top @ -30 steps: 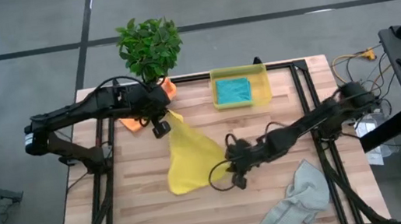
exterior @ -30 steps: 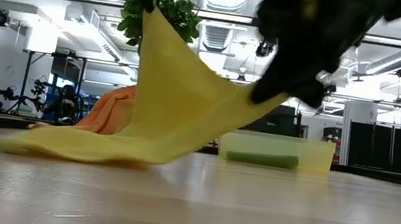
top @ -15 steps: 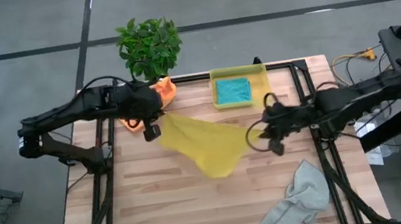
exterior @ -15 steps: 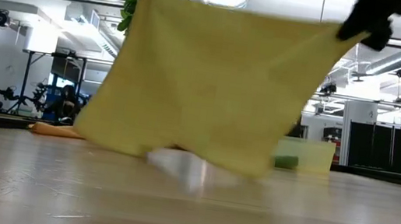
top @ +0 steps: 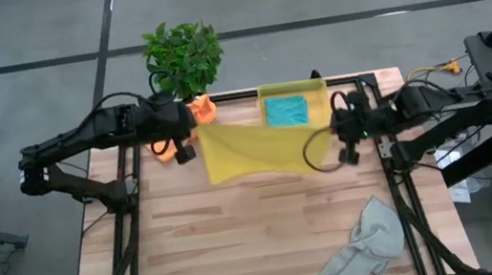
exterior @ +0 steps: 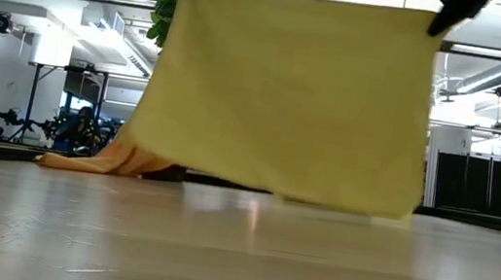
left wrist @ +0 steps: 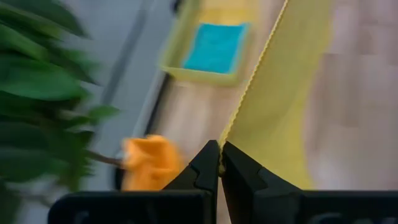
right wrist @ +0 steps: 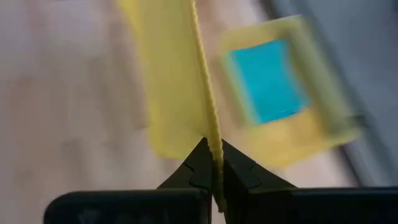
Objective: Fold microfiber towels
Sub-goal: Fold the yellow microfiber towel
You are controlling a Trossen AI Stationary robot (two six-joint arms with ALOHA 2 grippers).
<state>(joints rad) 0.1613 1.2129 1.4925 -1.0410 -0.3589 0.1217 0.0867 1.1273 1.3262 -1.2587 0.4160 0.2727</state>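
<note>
Jaws clenched on its top corners, left gripper (top: 186,153) and right gripper (top: 346,136) hold the thin yellow microfiber towel (top: 257,147) taut above the wooden desk (top: 242,244); they should lower it evenly, keeping corners level.

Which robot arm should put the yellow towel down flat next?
Probably neither alone. The left fingers and right fingers each pinch a top corner of the yellow towel, stretched between them above the table, so both should lower together.

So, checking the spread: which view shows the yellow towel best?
The low view: the yellow towel hangs flat and fills the upper middle of the picture. The high view foreshortens it between both grippers; each wrist view shows only a pinched edge.
</note>
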